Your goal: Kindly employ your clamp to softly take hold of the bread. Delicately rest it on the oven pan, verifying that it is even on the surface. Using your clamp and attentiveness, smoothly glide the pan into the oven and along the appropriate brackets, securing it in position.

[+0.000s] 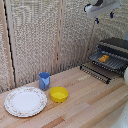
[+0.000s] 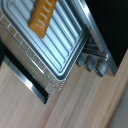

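The orange-brown bread (image 1: 103,58) lies on the ribbed dark grey oven pan (image 1: 113,62), which sticks partway out of the oven (image 1: 118,45) at the exterior view's right. In the wrist view the bread (image 2: 42,18) rests on the pan (image 2: 67,45) near one end, with the oven's (image 2: 107,25) dark body beside it. My clamp (image 1: 104,17) hangs high above the oven. It is open, its blue tips apart, and holds nothing. The clamp does not show in the wrist view.
The oven door (image 1: 95,73) hangs open and folded down in front of the pan, and its edge (image 2: 29,82) shows in the wrist view. Oven knobs (image 2: 92,64) sit beside the pan. A blue cup (image 1: 44,80), yellow bowl (image 1: 58,94) and patterned white plate (image 1: 25,101) stand on the wooden table (image 1: 90,107).
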